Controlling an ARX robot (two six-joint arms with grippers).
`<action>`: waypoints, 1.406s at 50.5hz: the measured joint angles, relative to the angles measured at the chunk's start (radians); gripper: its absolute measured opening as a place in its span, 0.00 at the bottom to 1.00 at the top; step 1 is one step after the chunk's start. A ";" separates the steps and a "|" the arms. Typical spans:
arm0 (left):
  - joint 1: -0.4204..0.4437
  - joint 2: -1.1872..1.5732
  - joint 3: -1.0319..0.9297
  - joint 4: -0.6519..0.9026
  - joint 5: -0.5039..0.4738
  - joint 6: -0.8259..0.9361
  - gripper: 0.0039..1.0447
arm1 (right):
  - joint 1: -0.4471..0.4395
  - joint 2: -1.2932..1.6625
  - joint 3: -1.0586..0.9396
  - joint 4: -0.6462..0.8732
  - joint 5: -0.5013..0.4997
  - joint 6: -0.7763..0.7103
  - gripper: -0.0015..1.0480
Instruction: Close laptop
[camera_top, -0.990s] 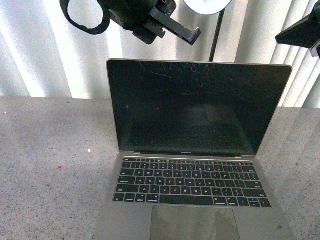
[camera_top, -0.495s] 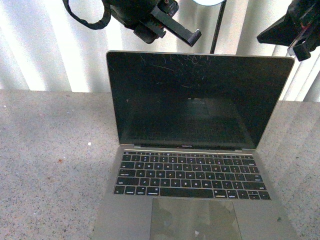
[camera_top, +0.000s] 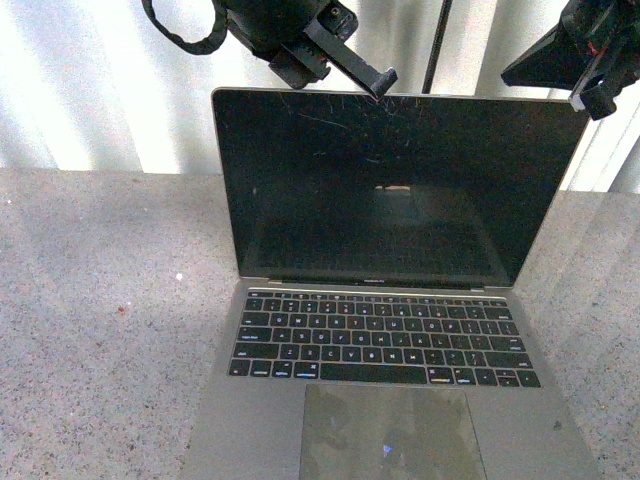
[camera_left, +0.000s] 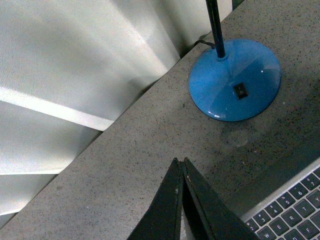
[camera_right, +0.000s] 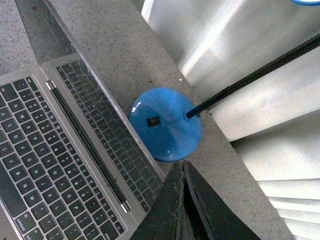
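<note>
The silver-grey laptop (camera_top: 385, 300) stands open on the grey stone counter, its scratched black screen upright and facing me, black keys and trackpad toward the near edge. My left gripper (camera_top: 382, 80) is shut and empty, its tip at the top edge of the lid, left of the middle. My right gripper (camera_top: 585, 95) is shut and empty, by the lid's top right corner. The left wrist view shows shut jaws (camera_left: 180, 161) above the counter with some keys (camera_left: 290, 210) beside them. The right wrist view shows shut jaws (camera_right: 181, 164) at the lid's edge, with the keyboard (camera_right: 45, 165) and hinge to the left.
A lamp with a round blue base (camera_left: 235, 80) and a thin black stem (camera_top: 435, 50) stands behind the laptop; the base also shows in the right wrist view (camera_right: 165, 124). White vertical blinds (camera_top: 90, 90) close off the back of the counter (camera_top: 100, 330).
My left gripper has come down to the lid's top edge. My right gripper has moved in from the far right toward the lid's top right corner. The screen still stands open.
</note>
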 joint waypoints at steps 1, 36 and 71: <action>0.000 0.000 0.002 -0.002 0.001 0.001 0.03 | 0.000 0.000 0.000 -0.001 0.000 -0.001 0.03; -0.013 0.001 0.003 -0.040 0.022 0.021 0.03 | -0.003 0.019 0.015 -0.042 -0.016 -0.056 0.03; -0.024 -0.024 -0.051 -0.078 0.049 0.022 0.03 | 0.006 0.025 0.008 -0.119 -0.022 -0.092 0.03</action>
